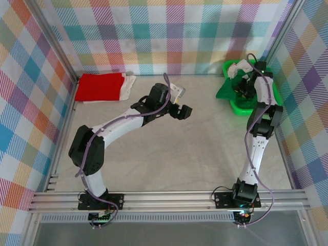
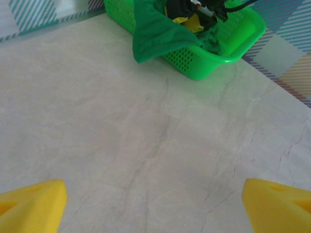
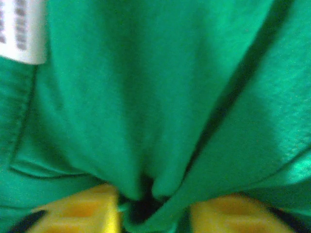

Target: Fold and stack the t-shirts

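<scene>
Cloth close against right wrist camera: dark green t-shirt (image 3: 146, 97), soft knit, blurred, cut off on every side, outline unreadable from there. White sewn-in label (image 3: 22, 29) at upper left, print too smeared to read. Right jaws clenched on a gathered fold of that shirt, creases running down into the narrow gap between yellow fingertips (image 3: 82, 213).

From above, right jaws down inside bright green tray (image 1: 241, 108) at far right of bench (image 1: 169, 164), half hidden by right arm (image 1: 264, 102). Shirt bunched there, no clear long axis; one flap spilling over tray's left wall, pointing left and down toward bench. Crumpled white t-shirt (image 1: 241, 66) at tray's far end, shape hard to make out. Tray of perforated plastic, rim rounded.

Red t-shirt (image 1: 100, 86) folded flat into a rectangle at far left corner, long axis left to right along back wall (image 1: 169, 36). Flat white t-shirt (image 1: 128, 84) peeking out at its right edge, apparently underneath, mostly covered.

Left jaws released, yellow fingertips (image 2: 34, 204) spread wide, hovering over bare, pale, marble-veined bench, aimed toward tray.
</scene>
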You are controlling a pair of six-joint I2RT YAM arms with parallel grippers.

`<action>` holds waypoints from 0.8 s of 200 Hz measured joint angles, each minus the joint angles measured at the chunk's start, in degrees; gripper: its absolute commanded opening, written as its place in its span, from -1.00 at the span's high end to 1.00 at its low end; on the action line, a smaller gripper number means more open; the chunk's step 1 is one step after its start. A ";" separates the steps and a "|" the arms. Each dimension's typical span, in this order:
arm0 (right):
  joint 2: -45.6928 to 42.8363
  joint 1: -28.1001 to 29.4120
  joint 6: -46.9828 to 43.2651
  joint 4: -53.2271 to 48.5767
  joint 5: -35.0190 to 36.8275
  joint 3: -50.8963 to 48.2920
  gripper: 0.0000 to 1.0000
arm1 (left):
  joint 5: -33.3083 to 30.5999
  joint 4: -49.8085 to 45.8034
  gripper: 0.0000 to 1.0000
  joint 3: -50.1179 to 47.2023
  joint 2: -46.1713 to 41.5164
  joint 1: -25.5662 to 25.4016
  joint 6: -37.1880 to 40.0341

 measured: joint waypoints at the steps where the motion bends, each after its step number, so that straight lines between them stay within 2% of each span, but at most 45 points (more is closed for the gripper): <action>1: 0.00 0.00 -0.02 0.00 -0.02 0.00 0.83 | 0.00 -0.02 -0.85 0.00 0.00 0.02 0.00; 8: -0.09 0.02 0.35 0.11 -0.33 0.09 1.00 | -0.13 -0.04 -0.85 0.00 0.00 0.00 0.02; 51: -3.52 0.07 2.16 0.17 -0.22 -0.37 1.00 | -1.55 -0.11 -0.85 -0.04 -0.52 0.00 0.63; 100: -25.51 1.75 2.54 2.25 3.76 -7.34 1.00 | -4.17 1.01 -0.85 -3.02 -9.05 0.02 0.55; 130: -37.03 8.13 0.81 2.56 7.98 -5.01 1.00 | -6.03 2.71 -0.87 -3.54 -15.89 0.02 0.57; 160: -40.13 18.91 -2.97 1.01 11.67 3.91 1.00 | -7.39 3.69 -0.88 -5.03 -22.36 0.74 0.57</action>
